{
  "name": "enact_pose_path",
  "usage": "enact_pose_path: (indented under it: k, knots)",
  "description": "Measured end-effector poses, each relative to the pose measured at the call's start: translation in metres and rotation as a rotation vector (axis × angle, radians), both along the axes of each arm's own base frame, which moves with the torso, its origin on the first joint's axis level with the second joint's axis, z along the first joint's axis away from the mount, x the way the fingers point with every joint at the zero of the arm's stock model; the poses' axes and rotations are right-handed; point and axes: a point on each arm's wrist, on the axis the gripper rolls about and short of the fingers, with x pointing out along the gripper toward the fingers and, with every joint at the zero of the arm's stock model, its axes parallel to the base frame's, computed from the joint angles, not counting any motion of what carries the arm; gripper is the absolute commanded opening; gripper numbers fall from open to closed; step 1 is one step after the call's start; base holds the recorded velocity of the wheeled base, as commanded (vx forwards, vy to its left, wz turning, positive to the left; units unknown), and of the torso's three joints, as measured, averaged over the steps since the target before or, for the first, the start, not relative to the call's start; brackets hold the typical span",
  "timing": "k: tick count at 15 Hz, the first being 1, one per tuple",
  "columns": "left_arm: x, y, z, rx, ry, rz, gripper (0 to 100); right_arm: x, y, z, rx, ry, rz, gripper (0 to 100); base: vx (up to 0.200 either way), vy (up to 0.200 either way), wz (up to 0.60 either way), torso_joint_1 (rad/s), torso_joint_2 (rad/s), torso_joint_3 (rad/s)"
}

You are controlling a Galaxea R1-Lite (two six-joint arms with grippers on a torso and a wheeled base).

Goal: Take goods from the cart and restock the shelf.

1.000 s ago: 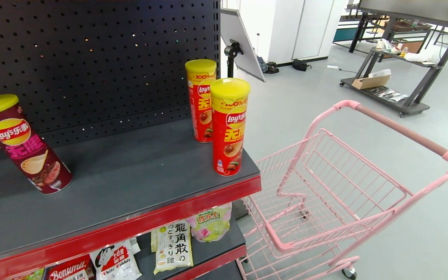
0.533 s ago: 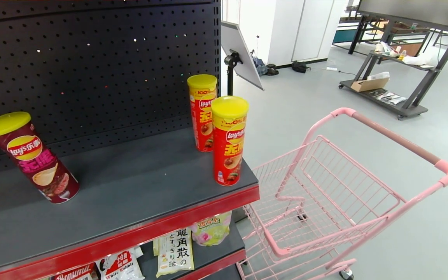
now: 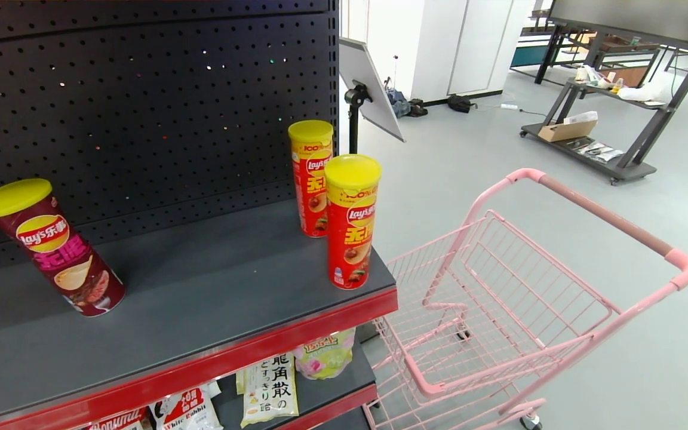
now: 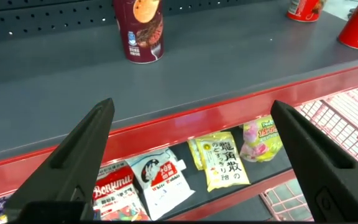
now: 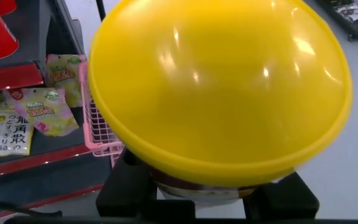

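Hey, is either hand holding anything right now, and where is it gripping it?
The right hand grips a chip can around its body, below the yellow lid. The left hand is open and empty.

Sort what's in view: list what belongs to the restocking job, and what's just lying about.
Job:
pink cart
top shelf
carried maroon chip can
shelved maroon chip can
front red chip can
rear red chip can

Lying about:
snack packets on the lower shelf
board on a stand
cardboard box
black bag on the floor
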Motion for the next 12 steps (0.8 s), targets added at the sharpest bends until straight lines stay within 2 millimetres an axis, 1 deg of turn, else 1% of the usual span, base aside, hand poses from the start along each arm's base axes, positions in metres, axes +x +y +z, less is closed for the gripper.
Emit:
enact_pose_path:
  k: [9,12]
  knots:
    - [0.0,0.0,0.0,0.0,-0.001,0.0,100,-0.006,0.0,-0.014,-0.001,0.004,-0.001,0,0.0,0.0,0.6,0.005,0.0,0.001]
    - [0.0,0.0,0.0,0.0,-0.001,0.001,100,-0.009,-0.001,-0.02,0.004,0.004,-0.003,0,0.0,0.0,0.0,0.0,0.0,0.0]
